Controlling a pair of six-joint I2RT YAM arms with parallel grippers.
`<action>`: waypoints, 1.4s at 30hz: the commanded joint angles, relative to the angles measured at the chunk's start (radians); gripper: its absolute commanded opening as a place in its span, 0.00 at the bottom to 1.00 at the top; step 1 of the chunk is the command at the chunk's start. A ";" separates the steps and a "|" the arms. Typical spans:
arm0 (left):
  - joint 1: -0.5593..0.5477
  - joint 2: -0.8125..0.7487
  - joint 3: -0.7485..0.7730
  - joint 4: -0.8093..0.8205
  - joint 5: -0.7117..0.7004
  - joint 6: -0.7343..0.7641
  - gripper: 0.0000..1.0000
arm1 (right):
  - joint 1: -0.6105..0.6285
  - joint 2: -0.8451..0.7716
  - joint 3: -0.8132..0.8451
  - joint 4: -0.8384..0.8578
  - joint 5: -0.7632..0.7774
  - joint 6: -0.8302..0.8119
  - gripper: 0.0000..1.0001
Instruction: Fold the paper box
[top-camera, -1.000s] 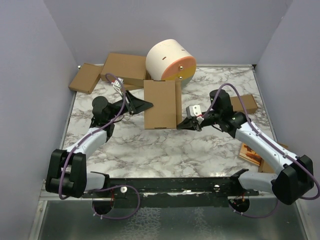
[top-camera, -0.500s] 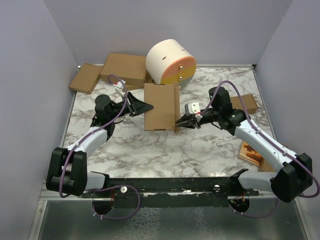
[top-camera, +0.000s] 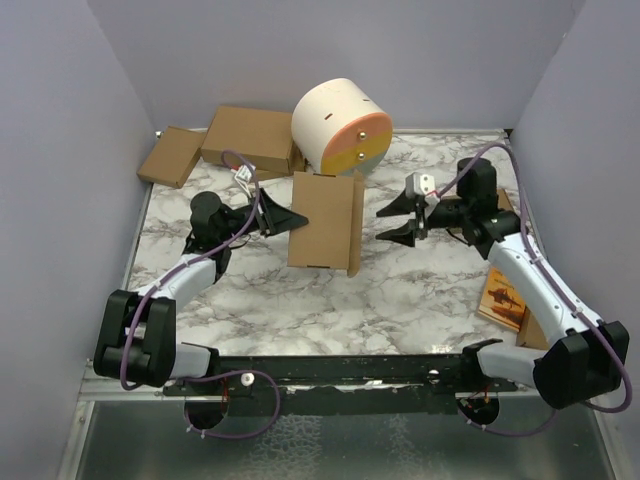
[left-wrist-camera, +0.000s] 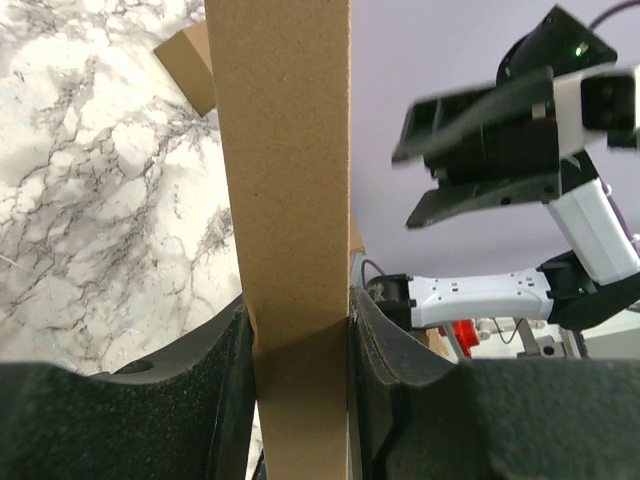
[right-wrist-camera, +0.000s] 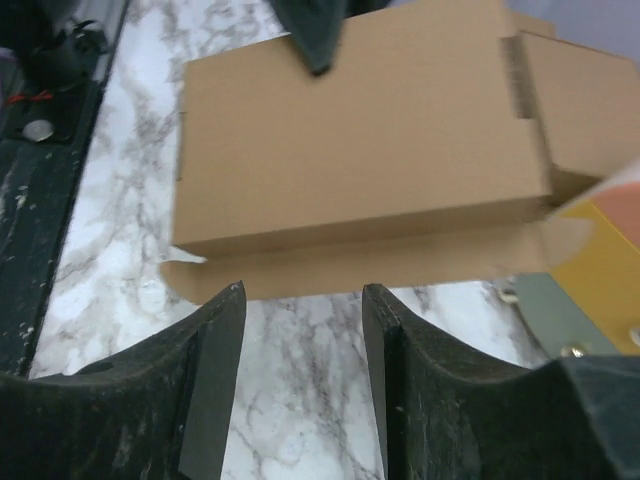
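Plain brown cardboard paper box (top-camera: 322, 215) is at the middle of the white marble counter (top-camera: 300, 300), nearer its far edge, with its right flap raised. The left pincer (top-camera: 293, 217) is clamped on the box's left edge, cardboard between both fingers. The right pincer (top-camera: 383, 224) hangs just right of the box, jaws parted, holding nothing.

Surroundings:
- A cream cylinder with an orange-and-yellow face (top-camera: 340, 125) stands just behind the box.
- A large brown carton (top-camera: 250, 135) and a smaller brown carton (top-camera: 170, 157) crowd the far left corner.
- A third brown carton (top-camera: 497, 208) lies behind the right arm.
- A flat orange-brown item (top-camera: 503, 300) lies at the right edge.

The paper box (top-camera: 322, 222) lies between left pincer (top-camera: 295, 217) and right pincer (top-camera: 383, 224) — drum (top-camera: 340, 122) behind it.
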 joint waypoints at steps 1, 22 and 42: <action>0.001 0.012 -0.031 0.108 0.085 -0.002 0.02 | -0.117 -0.004 0.033 0.235 -0.060 0.380 0.58; -0.032 -0.181 -0.055 0.134 0.220 0.162 0.02 | -0.214 0.094 0.018 0.802 -0.347 1.064 0.58; -0.081 -0.164 -0.035 0.135 0.211 0.171 0.02 | -0.142 0.111 0.070 0.658 -0.268 0.925 0.28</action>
